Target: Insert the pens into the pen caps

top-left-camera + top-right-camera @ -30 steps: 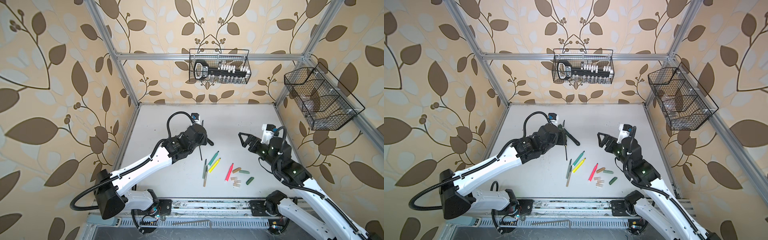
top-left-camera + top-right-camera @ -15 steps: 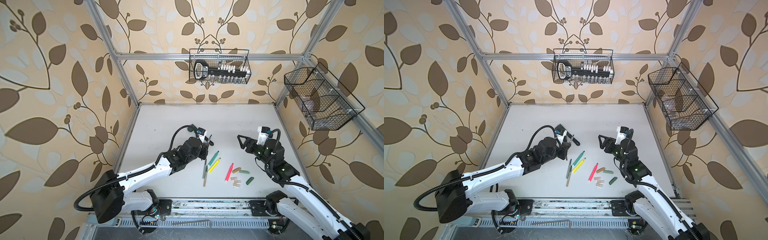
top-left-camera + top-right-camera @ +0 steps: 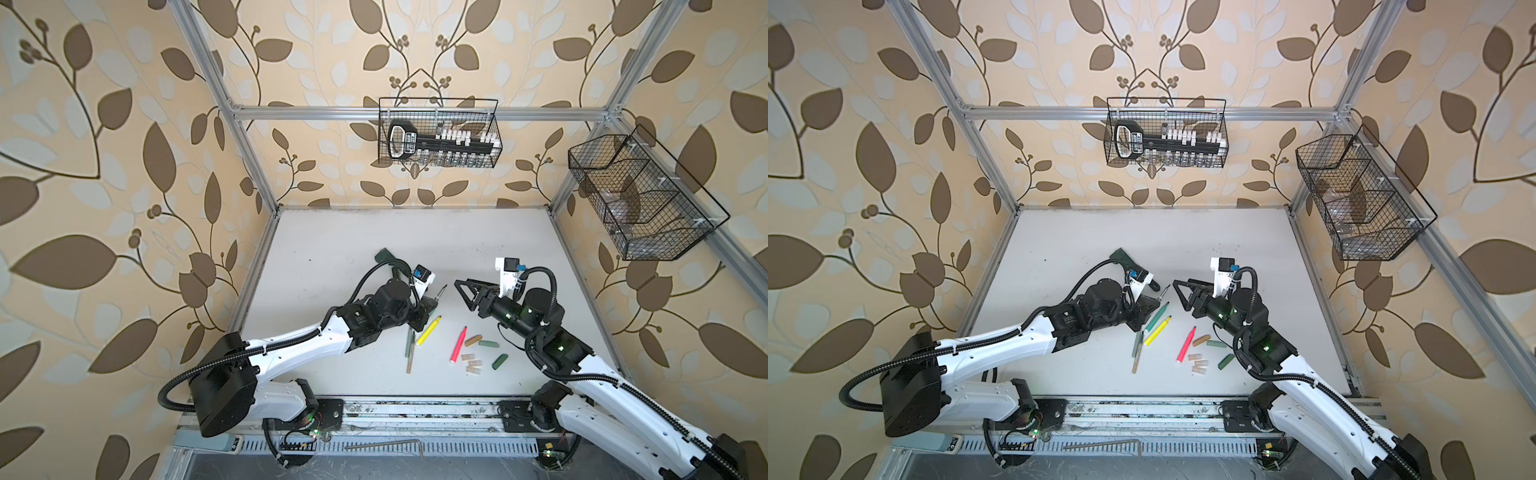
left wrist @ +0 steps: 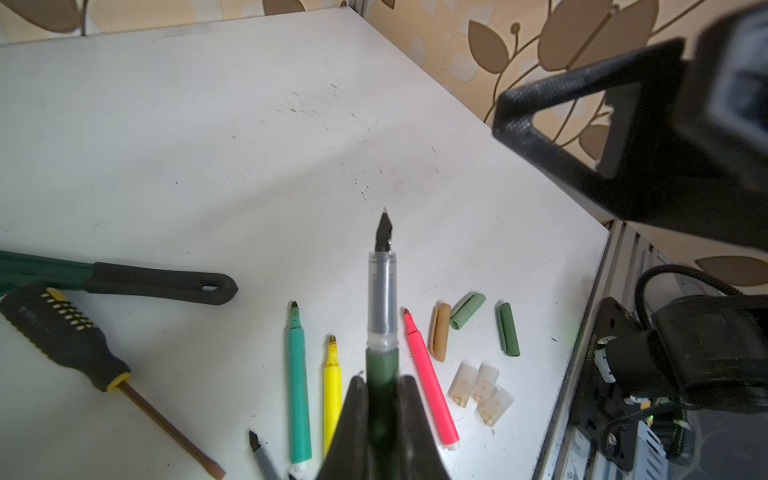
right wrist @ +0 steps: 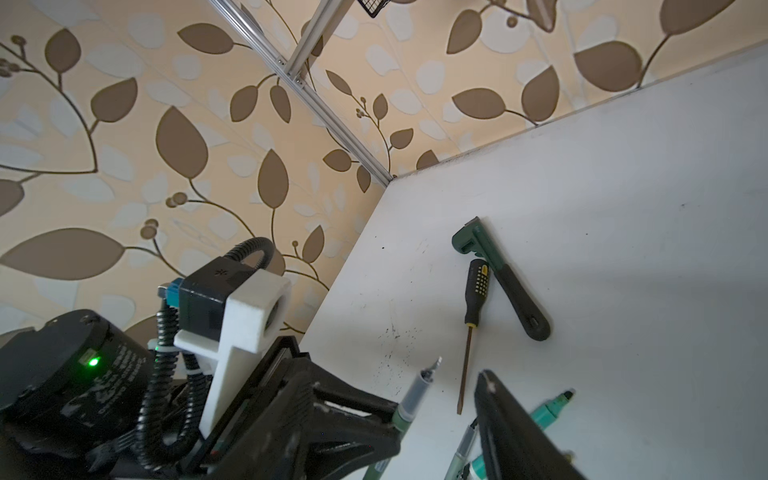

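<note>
My left gripper (image 3: 420, 319) (image 3: 1142, 311) (image 4: 381, 388) is shut on the dark green pen (image 4: 381, 311), whose uncapped tip (image 3: 441, 291) points at my right gripper (image 3: 464, 293) (image 3: 1185, 296). That gripper hovers a short way off, open and empty; one of its fingers (image 5: 511, 432) shows beside the pen tip (image 5: 430, 370). On the table lie the teal (image 4: 299, 386), yellow (image 4: 331, 386), pink (image 4: 428, 382), grey-green (image 3: 409, 343) and gold-brown (image 3: 411, 362) pens. Right of them are the gold-brown (image 4: 440, 332), grey-green (image 4: 467, 309), dark green (image 4: 508, 334) and three beige caps (image 4: 478, 386).
A dark green wrench (image 5: 498, 278) and a black-handled screwdriver (image 5: 476, 291) lie on the table behind my left gripper. Two wire baskets (image 3: 438, 133) (image 3: 640, 199) hang on the walls. A metal hex key (image 3: 382, 445) rests on the front rail.
My left arm came down and forward, swinging the dark green pen's tip toward my right gripper. The right gripper moved left toward it and its jaws narrowed.
</note>
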`<state>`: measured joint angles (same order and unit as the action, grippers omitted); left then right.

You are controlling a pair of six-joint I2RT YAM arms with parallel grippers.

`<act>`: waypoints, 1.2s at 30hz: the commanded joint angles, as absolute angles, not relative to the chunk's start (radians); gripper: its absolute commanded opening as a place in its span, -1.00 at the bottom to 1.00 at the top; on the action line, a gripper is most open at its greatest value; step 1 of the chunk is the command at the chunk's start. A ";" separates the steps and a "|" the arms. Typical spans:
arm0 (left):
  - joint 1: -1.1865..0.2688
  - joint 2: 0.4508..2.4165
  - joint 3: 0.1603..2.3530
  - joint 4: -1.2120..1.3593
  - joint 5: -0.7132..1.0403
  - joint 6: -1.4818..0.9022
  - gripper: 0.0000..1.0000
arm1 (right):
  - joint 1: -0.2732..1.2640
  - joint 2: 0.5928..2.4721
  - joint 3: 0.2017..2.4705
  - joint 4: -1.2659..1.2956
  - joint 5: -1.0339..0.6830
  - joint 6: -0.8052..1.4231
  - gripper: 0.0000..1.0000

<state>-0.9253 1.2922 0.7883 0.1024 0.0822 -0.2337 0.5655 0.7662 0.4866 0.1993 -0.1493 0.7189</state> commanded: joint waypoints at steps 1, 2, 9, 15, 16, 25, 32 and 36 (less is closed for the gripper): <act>-0.955 1.291 0.836 0.143 0.120 -0.183 -1.00 | 0.578 0.792 0.514 0.242 -0.164 0.720 0.22; -0.964 1.290 0.836 0.143 0.113 -0.178 -1.00 | 0.579 0.806 0.512 0.242 -0.165 0.731 0.18; -0.971 1.253 0.813 0.147 0.032 -0.184 -1.00 | 0.613 0.857 0.483 0.278 -0.123 0.762 0.13; -0.973 1.233 0.804 0.149 0.007 -0.187 -1.00 | 0.654 0.874 0.472 0.296 -0.088 0.771 0.14; -0.973 1.231 0.801 0.149 0.005 -0.187 -1.00 | 0.661 0.877 0.469 0.298 -0.077 0.773 0.14; -0.973 1.198 0.776 0.178 0.021 -0.187 -1.00 | 0.672 0.930 0.459 0.315 -0.059 0.799 0.11; -0.974 1.207 0.780 0.177 0.036 -0.186 -1.00 | 0.680 0.988 0.460 0.373 -0.107 0.825 -0.33; -0.974 1.232 0.797 0.165 0.035 -0.186 -1.00 | 0.691 0.995 0.459 0.385 -0.114 0.837 -0.71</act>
<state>-0.9691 1.2308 0.7795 0.1234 0.0227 -0.2070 0.6830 0.9867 0.4706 0.3717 -0.1055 0.8318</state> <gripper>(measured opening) 0.099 0.164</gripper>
